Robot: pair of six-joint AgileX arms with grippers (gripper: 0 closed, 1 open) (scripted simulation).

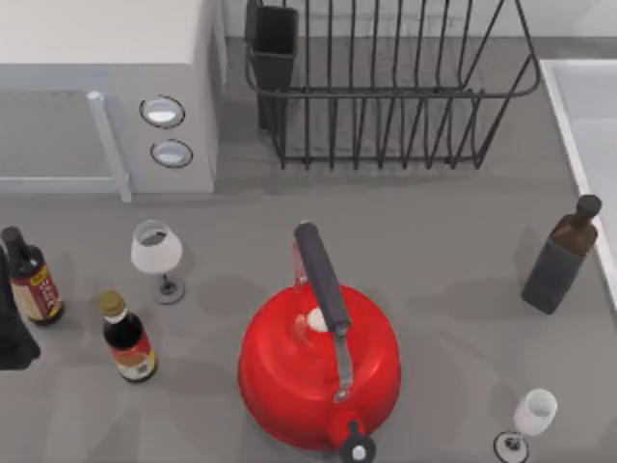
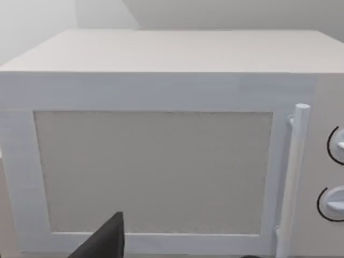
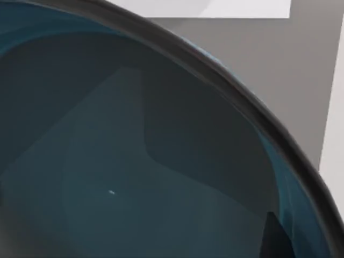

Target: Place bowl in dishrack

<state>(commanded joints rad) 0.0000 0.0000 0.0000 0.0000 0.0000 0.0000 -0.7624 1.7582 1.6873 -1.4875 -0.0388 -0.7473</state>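
Right pincer state: cannot tell; its wrist camera sits right up against the blue inside of the bowl [image 3: 134, 177], dark rim [image 3: 226, 80] curving past. Beyond the rim lies grey worktop [image 3: 279, 59]. Dishrack [image 1: 386, 92] stands at the worktop's back, behind the red kettle [image 1: 318, 371].

A plain matte black part of the left arm [image 1: 13, 333] showed at the top view's lower left edge, with no markings visible.

Sim kitchen counter w/ microwave [image 1: 106, 87], dishrack [image 1: 386, 87], kettle [image 1: 318, 371]
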